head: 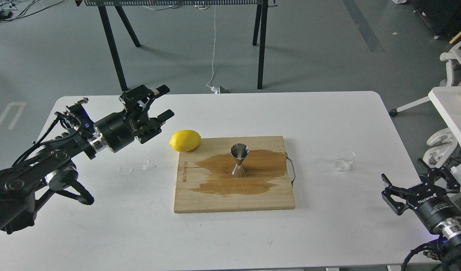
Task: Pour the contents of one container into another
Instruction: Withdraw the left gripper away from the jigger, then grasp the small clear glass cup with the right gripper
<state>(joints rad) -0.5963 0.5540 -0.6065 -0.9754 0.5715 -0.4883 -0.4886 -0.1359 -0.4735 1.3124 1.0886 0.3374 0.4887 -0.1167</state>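
Observation:
The steel jigger (239,160) stands upright in the middle of a wooden board (234,199), on a dark wet stain. The small clear cup (344,160) rests on the white table (223,113) to the right of the board, with no gripper touching it. My left gripper (165,102) hovers open at the upper left, above and left of the lemon, holding nothing. My right gripper (420,183) is open low at the right edge, below and right of the cup, also empty.
A yellow lemon (185,140) lies at the board's top-left corner. A few water drops (149,165) lie on the table left of the board. A metal handle (291,169) sticks out of the board's right side. Black table legs (114,45) stand beyond.

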